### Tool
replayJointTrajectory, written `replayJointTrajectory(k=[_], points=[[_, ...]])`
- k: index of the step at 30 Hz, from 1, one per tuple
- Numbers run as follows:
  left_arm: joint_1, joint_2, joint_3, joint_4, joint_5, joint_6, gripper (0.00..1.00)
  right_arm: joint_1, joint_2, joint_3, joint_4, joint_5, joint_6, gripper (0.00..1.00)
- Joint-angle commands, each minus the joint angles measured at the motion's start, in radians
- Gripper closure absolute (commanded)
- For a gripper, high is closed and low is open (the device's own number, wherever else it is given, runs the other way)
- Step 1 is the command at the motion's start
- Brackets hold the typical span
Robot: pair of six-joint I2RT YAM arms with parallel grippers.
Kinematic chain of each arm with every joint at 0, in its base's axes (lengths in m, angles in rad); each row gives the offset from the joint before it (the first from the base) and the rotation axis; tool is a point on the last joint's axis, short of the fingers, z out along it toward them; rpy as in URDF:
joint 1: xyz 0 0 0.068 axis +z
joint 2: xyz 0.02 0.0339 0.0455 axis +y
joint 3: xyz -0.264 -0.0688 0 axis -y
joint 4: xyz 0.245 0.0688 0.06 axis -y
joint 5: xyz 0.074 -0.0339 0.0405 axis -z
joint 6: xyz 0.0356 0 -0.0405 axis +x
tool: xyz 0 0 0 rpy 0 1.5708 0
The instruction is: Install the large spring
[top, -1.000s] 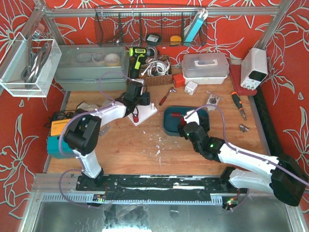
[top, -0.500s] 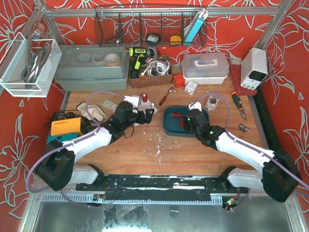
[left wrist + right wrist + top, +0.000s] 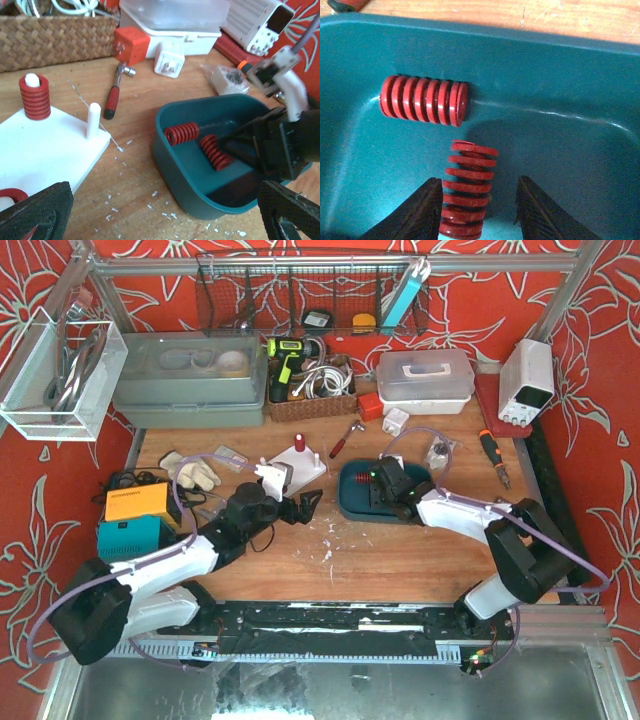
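My right gripper (image 3: 480, 182), jaws apart, straddles one red spring (image 3: 472, 161) in the teal bin (image 3: 560, 75); a second spring (image 3: 424, 100) lies crosswise beyond. My left gripper (image 3: 165, 192) gapes wide.

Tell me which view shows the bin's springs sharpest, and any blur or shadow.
Right wrist: both red springs sharp, with shadow darkening the teal bin floor beside them; left wrist: springs clear, right gripper blurred; top external: springs tiny.
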Motion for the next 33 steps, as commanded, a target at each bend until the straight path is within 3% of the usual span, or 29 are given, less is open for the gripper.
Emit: replayJointTrajectory(k=[1,6,18,33], points=[[-0.003,-0.069,-0.031,0.082,-0.031,0.023,0.0,-0.014,0.048,0.026,0.024,-0.056,0.05,0.55],[-0.007,-0.074,-0.028,0.075,-0.022,0.019,0.0,-0.016,0.101,0.04,0.022,-0.081,0.051,0.51],[-0.01,-0.047,-0.009,0.049,-0.04,0.027,0.0,-0.019,0.167,0.069,-0.036,-0.043,0.02,0.54],[-0.012,-0.052,-0.01,0.044,-0.06,0.025,0.0,-0.018,0.103,0.054,-0.038,-0.013,-0.072,0.83]])
